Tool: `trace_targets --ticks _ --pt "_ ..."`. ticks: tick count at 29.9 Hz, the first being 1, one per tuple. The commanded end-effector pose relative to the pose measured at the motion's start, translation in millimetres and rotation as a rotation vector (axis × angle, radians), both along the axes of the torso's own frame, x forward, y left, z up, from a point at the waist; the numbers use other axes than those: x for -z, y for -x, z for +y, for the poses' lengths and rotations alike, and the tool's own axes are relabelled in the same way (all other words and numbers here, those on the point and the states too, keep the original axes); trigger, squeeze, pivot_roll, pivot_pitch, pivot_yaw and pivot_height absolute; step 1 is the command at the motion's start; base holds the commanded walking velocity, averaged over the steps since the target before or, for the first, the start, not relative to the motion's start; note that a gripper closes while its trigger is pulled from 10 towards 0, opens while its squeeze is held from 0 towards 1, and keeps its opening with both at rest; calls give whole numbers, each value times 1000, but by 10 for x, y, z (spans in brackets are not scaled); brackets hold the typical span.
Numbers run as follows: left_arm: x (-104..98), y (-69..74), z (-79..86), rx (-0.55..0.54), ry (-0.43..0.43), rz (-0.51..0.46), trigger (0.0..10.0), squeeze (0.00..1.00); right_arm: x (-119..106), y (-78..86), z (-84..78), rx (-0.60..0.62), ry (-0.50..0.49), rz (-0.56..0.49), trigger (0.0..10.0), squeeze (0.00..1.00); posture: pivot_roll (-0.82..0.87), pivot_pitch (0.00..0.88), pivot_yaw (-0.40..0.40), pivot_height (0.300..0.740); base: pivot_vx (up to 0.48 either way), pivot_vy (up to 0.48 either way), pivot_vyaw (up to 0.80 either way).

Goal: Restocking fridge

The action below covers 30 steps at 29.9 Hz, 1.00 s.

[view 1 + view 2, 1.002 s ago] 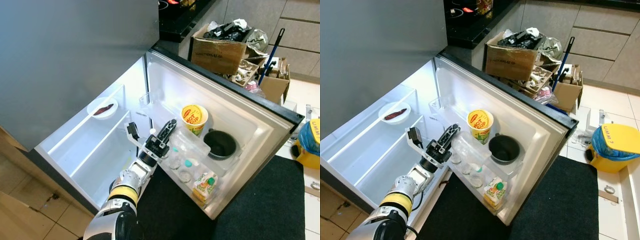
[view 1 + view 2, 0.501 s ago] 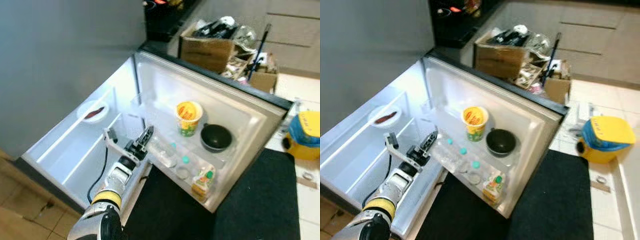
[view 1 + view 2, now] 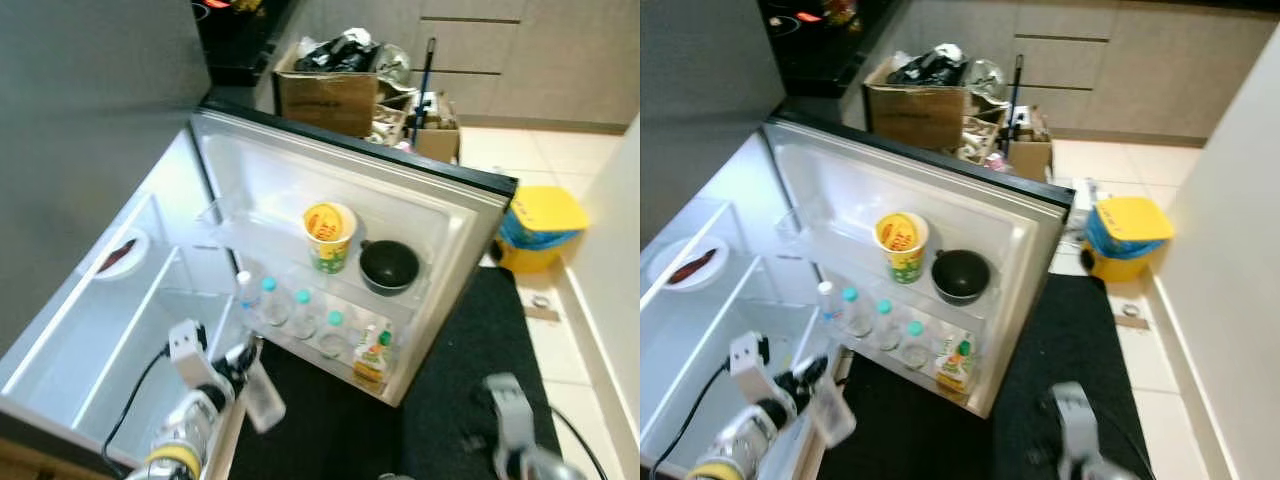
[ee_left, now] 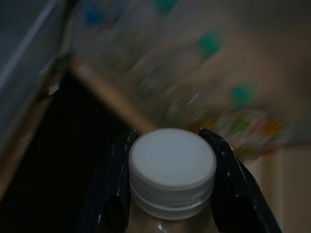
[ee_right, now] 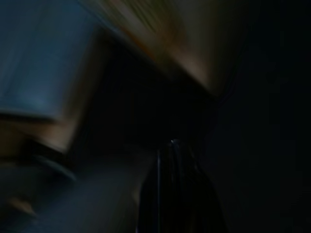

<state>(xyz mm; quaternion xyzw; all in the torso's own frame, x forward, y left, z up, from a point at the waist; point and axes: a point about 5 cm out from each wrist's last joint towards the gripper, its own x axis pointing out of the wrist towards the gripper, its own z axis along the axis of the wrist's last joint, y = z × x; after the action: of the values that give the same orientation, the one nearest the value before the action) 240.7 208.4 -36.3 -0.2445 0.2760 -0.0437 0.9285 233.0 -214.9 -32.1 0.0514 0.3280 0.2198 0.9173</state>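
Your left gripper (image 4: 170, 170) sat low at the near left, just off the fridge's (image 3: 90, 340) front edge, and its fingers (image 4: 114, 179) were clamped on the neck of a clear bottle (image 3: 262, 392) with a white cap (image 4: 172, 165). In the head views that bottle hung out from the gripper over the dark mat (image 3: 330, 420), tilted, near the bottom of the open door (image 3: 440, 250) but apart from it.

The door's lower shelf (image 3: 310, 345) already carried a row of small bottles (image 3: 285, 310), most with teal caps, and a juice carton (image 3: 372, 355) at its right end. The shelf above held a yellow cup (image 3: 328, 235) and a black bowl (image 3: 389, 266) side by side. A plate (image 3: 118, 255) with something dark red on it lay on the fridge's far left shelf.

You appeared to be in the stocking step, with one bottle in hand and not yet placed. The wrist view was smeared, so the exact gap to the shelf could not be read. The next move likely called for drawing the left gripper back to the near left, adding no bottle to that row.

Your right gripper (image 5: 175, 194) hung low at the near right over the mat; that view was too dark to tell how its fingers stood.
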Motion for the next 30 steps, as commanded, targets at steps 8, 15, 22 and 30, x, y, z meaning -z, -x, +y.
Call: trace_targets --ticks 8,15,22,30 --pt "391 600 25 53 -142 250 10000 0 -596 -216 537 -496 -387 -185 10000 0 -83 60 35 740 0 0 0" --pt "485 766 -33 85 -171 312 10000 0 -926 -434 656 -553 -362 -376 10000 0 -81 62 29 740 0 0 0" --pt "484 749 -70 87 -168 304 10000 0 -908 -663 422 -415 -50 -345 10000 0 -80 63 23 740 0 0 0" --pt "466 697 -101 64 -146 288 10000 0 -769 -706 105 -298 227 -202 10000 0 -75 62 18 740 0 0 0"
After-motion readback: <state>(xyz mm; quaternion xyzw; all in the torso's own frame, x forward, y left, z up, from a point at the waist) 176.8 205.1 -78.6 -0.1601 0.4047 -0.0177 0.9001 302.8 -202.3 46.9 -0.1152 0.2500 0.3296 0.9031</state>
